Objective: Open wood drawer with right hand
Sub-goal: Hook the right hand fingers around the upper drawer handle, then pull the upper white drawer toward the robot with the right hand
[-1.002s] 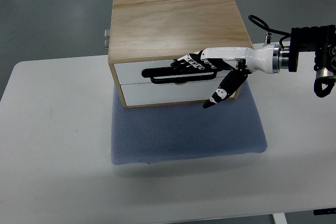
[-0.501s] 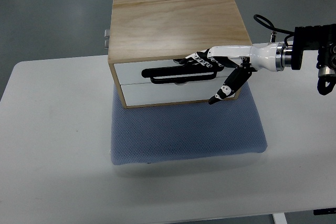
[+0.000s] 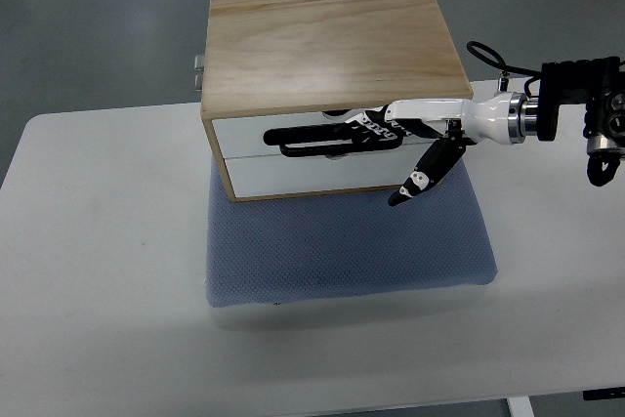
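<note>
So from my feed I've got the wooden box [image 3: 332, 46] sitting at the back of a blue mat [image 3: 347, 241] on the white table [image 3: 98, 271]. Two white drawer fronts, stacked. The top drawer [image 3: 293, 134] has a long black handle [image 3: 327, 141] and looks shut, flush with the frame. Nothing's blocking the front, mat's bare there. My right hand [image 3: 395, 129] reaches in from the right edge with its fingers [image 3: 366, 127] hooked over the handle's right end, not gripping it, while the thumb [image 3: 418, 178] hangs down loose in front of the lower drawer [image 3: 303, 175].
</note>
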`<state>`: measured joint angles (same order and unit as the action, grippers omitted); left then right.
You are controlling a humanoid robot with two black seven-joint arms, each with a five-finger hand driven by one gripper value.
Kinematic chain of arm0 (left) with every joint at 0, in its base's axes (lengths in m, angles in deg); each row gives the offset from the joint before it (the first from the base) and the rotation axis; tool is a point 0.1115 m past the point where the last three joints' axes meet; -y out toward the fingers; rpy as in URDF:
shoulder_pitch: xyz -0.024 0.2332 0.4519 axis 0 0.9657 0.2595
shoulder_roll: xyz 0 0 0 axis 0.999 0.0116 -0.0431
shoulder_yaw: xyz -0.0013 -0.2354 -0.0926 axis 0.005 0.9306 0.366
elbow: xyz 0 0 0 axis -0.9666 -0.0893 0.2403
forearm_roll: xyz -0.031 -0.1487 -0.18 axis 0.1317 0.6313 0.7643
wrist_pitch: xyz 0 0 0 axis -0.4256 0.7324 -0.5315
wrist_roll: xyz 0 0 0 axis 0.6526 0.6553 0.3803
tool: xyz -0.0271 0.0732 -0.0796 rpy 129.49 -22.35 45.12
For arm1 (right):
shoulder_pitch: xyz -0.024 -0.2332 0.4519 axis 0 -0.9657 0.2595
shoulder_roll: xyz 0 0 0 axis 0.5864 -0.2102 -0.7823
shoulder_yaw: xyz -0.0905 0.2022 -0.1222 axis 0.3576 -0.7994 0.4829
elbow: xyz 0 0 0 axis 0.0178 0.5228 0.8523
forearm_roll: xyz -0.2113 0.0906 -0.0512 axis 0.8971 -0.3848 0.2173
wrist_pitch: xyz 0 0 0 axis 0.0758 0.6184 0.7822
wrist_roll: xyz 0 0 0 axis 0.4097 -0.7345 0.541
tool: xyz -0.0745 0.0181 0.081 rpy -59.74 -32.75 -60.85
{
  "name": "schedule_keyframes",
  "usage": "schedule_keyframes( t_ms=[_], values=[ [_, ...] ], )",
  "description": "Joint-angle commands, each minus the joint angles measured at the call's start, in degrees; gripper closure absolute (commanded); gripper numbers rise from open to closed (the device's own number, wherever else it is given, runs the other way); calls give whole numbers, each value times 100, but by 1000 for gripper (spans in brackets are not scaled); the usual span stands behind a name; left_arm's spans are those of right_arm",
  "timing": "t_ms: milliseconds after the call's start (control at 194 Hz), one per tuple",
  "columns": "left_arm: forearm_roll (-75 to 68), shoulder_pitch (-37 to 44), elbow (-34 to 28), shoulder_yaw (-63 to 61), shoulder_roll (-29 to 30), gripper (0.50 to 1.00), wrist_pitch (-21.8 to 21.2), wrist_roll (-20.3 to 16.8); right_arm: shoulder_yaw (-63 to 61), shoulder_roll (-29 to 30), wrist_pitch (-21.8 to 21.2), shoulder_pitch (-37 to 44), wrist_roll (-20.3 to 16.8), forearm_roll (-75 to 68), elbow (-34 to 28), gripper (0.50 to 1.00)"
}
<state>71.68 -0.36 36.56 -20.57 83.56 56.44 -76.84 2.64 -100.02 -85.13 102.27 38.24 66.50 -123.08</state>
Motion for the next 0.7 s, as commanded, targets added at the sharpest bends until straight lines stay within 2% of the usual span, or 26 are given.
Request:
schedule_keyframes(
  t_ms=[0, 692],
  values=[
    [0, 0, 0, 0, 0, 500, 0, -2, 132, -8, -2, -1, -14, -22, 0, 556],
    [0, 0, 0, 0, 0, 500, 0, -2, 255, -175, -2, 51, -137, -251, -150, 556]
  ],
)
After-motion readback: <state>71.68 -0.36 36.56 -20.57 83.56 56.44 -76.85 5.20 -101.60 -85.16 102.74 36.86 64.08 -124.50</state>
